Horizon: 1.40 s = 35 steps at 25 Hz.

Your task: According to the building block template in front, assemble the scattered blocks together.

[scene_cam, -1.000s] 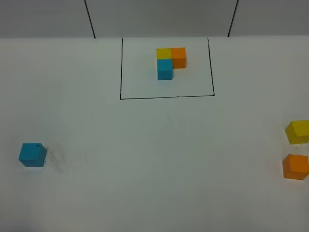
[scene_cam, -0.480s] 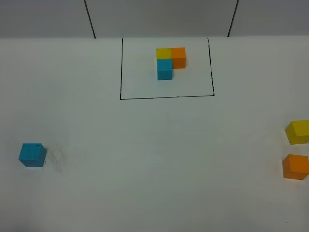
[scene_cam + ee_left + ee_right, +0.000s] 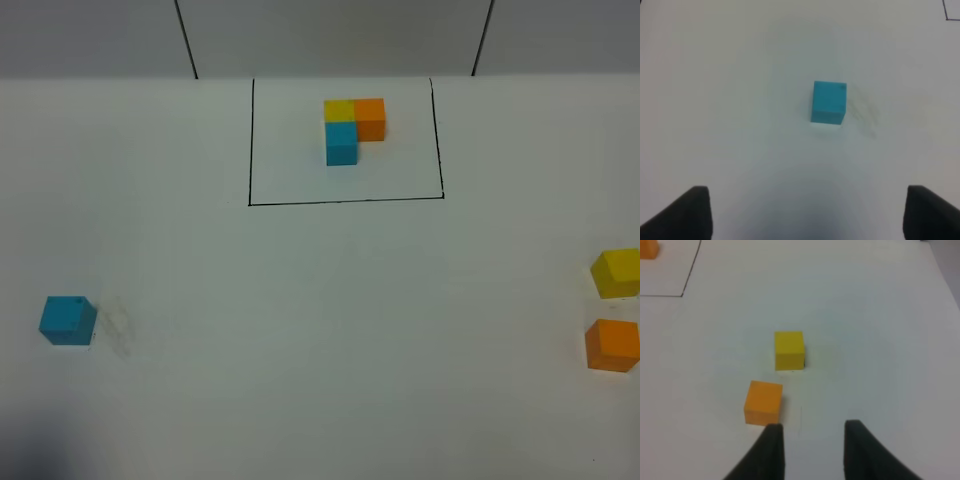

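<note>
The left fingers [image 3: 690, 215] stand wide apart and empty over the white tabletop [image 3: 330, 330], with the sky-blue cube [image 3: 68, 320] lying alone ahead of them at the near left. The right fingers [image 3: 771, 452] are drawn in close and hold nothing; the orange cube [image 3: 612, 345] sits just ahead of them at the right edge, and the yellow cube [image 3: 616, 272] a little beyond it, apart. Farthest back, the building block template [image 3: 350, 125] sits inside its black rectangle [image 3: 345, 201]: yellow beside orange, blue in front of the yellow.

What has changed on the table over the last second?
No block moved and nothing was gripped or released. Only the shadow at the near left corner has grown darker and larger. The yellow cube, orange cube and the template sit as before.
</note>
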{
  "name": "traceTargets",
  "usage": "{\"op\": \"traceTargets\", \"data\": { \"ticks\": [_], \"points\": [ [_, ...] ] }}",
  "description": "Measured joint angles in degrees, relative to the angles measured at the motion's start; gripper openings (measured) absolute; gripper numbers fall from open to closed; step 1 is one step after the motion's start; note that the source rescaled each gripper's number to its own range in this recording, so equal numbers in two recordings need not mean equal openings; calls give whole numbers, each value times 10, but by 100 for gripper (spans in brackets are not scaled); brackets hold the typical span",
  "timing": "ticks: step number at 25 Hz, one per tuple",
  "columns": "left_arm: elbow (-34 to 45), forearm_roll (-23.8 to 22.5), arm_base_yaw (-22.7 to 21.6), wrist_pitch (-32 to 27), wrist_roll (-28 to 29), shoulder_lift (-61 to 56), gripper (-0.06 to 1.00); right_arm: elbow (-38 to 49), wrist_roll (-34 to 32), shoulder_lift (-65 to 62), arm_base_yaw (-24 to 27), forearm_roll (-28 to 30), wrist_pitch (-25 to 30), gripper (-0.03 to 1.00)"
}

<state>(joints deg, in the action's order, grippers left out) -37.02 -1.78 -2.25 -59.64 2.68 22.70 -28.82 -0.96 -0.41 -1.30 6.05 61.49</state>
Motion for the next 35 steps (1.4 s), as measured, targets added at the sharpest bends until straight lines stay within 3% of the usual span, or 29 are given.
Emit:
{"op": "traceTargets", "data": {
  "ticks": [6, 16, 26, 35],
  "points": [
    [-54, 11, 0, 43, 4, 203, 77, 0, 0, 0, 0, 0, 0, 0],
    [-68, 34, 0, 158, -8, 485, 79, 0, 0, 0, 0, 0, 0, 0],
    [-68, 80, 0, 251, -50, 616, 75, 0, 0, 0, 0, 0, 0, 0],
    [-68, 85, 0, 300, -66, 693, 73, 0, 0, 0, 0, 0, 0, 0]
  ]
}}
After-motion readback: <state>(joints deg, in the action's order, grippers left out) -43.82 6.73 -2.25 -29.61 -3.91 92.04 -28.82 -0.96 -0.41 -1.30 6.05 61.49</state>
